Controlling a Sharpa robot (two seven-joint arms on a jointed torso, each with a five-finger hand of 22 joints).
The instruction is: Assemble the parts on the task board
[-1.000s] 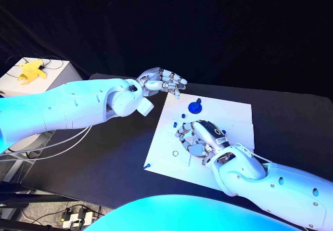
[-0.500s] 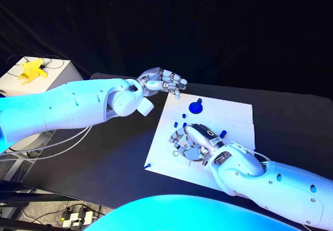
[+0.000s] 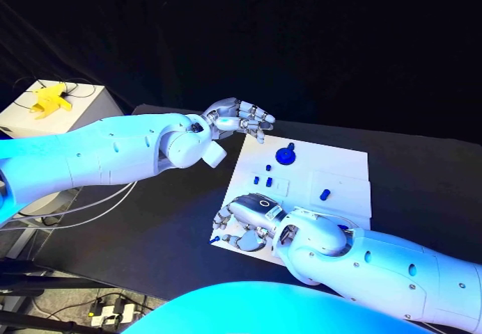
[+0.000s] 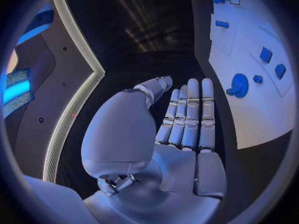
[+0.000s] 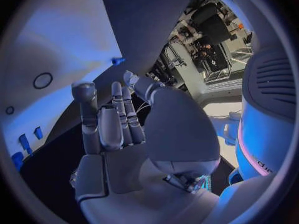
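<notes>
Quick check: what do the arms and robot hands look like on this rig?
Two glossy white, rounded arm shells with small dark screw holes. Each ends in a silver, metallic, segmented many-fingered robot hand: left robot hand, right robot hand. Grey cables trail beneath the left arm. No readable markings on them.

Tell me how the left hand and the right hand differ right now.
The left hand hangs beyond the task board's far corner; the right hand hangs over its near corner. In the wrist views the left hand's fingers lie straight together, the right hand's curl slightly. Both hold nothing.
</notes>
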